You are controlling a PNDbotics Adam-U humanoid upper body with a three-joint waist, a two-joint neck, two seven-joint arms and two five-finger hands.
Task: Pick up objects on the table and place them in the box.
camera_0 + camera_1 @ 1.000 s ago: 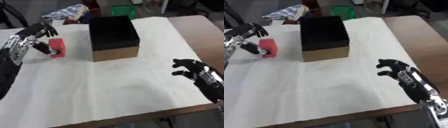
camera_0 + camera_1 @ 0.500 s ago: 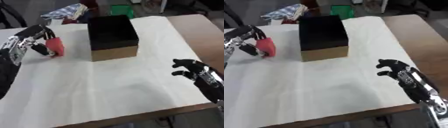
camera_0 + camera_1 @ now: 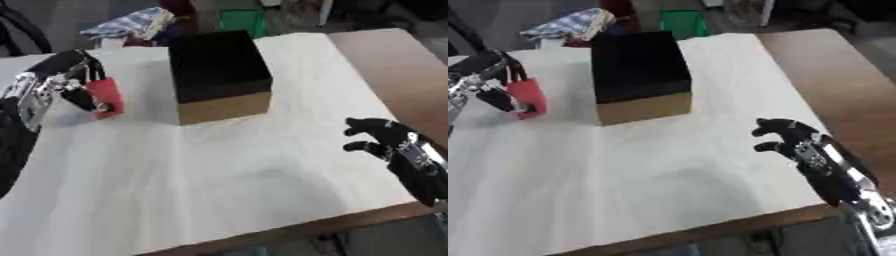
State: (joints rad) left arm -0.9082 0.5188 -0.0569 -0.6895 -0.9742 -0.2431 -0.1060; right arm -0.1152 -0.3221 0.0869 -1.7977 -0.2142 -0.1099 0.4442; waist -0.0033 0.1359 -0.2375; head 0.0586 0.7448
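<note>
A red block (image 3: 107, 97) is held at the left of the table, on the white cloth, with my left hand (image 3: 70, 85) curled round it from the left. To its right stands the box (image 3: 217, 74), black inside with tan cardboard sides, open at the top. My right hand (image 3: 385, 139) hovers over the right of the table with relaxed fingers, holding nothing.
A white cloth (image 3: 227, 170) covers most of the brown table (image 3: 394, 65). Beyond the far edge lie a patterned bundle of fabric (image 3: 131, 22) and a green container (image 3: 241, 21).
My left hand has closed on the red block and tilted it slightly. The right hand has stayed where it was.
</note>
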